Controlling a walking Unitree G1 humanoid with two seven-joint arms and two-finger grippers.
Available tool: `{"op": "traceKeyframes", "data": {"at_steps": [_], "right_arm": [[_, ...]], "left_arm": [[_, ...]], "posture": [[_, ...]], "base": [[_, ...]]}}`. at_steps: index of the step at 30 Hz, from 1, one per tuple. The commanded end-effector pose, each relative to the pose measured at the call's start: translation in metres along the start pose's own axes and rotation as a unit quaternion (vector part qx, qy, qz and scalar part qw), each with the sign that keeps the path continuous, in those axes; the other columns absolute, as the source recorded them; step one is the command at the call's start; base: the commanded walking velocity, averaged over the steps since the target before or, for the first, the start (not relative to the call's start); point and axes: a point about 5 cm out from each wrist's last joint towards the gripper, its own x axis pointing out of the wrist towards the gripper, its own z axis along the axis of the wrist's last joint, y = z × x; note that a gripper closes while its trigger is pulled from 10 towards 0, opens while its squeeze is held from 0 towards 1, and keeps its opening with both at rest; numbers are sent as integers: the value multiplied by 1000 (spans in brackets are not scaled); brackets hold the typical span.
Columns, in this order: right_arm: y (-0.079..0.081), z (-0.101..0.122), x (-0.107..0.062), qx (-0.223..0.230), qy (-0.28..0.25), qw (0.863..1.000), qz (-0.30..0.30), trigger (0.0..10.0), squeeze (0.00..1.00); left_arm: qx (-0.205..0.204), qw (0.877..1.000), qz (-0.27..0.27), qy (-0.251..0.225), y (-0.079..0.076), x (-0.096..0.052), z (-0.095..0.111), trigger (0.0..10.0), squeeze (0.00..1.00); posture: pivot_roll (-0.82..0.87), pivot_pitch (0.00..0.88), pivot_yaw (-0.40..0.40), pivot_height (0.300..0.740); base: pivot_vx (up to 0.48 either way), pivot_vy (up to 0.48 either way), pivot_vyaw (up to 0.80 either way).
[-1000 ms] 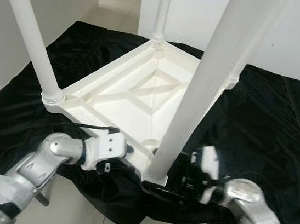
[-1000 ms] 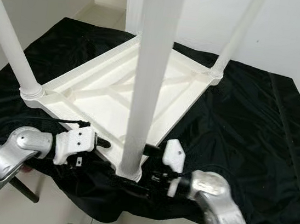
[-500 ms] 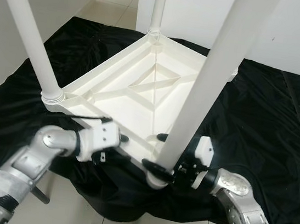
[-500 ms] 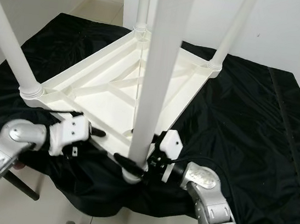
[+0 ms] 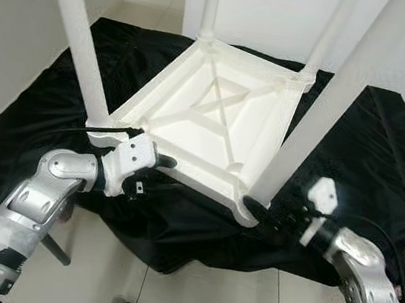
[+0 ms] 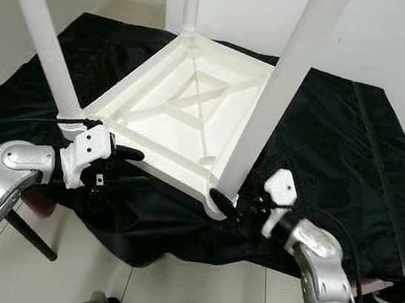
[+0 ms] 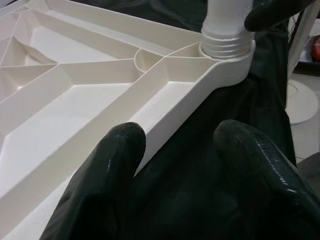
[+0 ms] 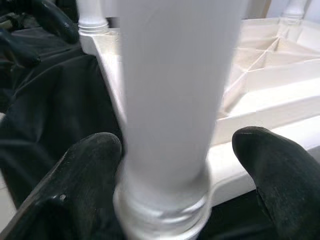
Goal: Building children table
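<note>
Your upside-down white table [image 5: 214, 119] rests on the black sheet [image 5: 365, 165] with four legs fitted, your left gripper [image 5: 158, 162] straddling its near rim with fingers apart, your right gripper [image 6: 227, 203] spread around the nearest leg [image 6: 268, 104], flipping likely remaining.

the upturned table [image 5: 221, 120] and its legs [image 5: 79, 38] are showing plain white, lying on a glossy black sheet [image 5: 365, 165]; the silver arms are ending in black fingers [image 7: 117, 165] beside pale floor tiles [image 5: 206, 294].
</note>
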Motion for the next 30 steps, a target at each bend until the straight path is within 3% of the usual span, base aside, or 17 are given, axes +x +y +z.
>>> {"op": "traceKeyframes", "data": {"at_steps": [1,5,13,21,30], "right_arm": [[1,3,-5,-3,-9,1000,8,10000,0],[-7,7,-13,0,-26,1000,-15,10000,0],[-8,14,-18,7,-52,998,-28,10000,0],[-4,25,-28,32,-111,990,-87,10000,0],[-1,29,-29,23,-106,991,-82,10000,0]], "left_arm": [[-3,1000,-20,0,-4,4,0,10000,0],[-4,1000,-21,-7,-1,7,2,10000,0],[-7,1000,-13,-9,1,10,3,10000,0],[-14,999,36,-16,8,10,5,10000,0],[-16,999,30,-21,5,11,6,10000,0]], "posture": [[1,130,1,740],[-4,132,5,740],[-5,135,7,740],[5,132,-1,740],[-3,131,6,740]], "base": [[0,0,0],[0,0,0],[0,0,0],[0,0,0],[0,0,0]]}}
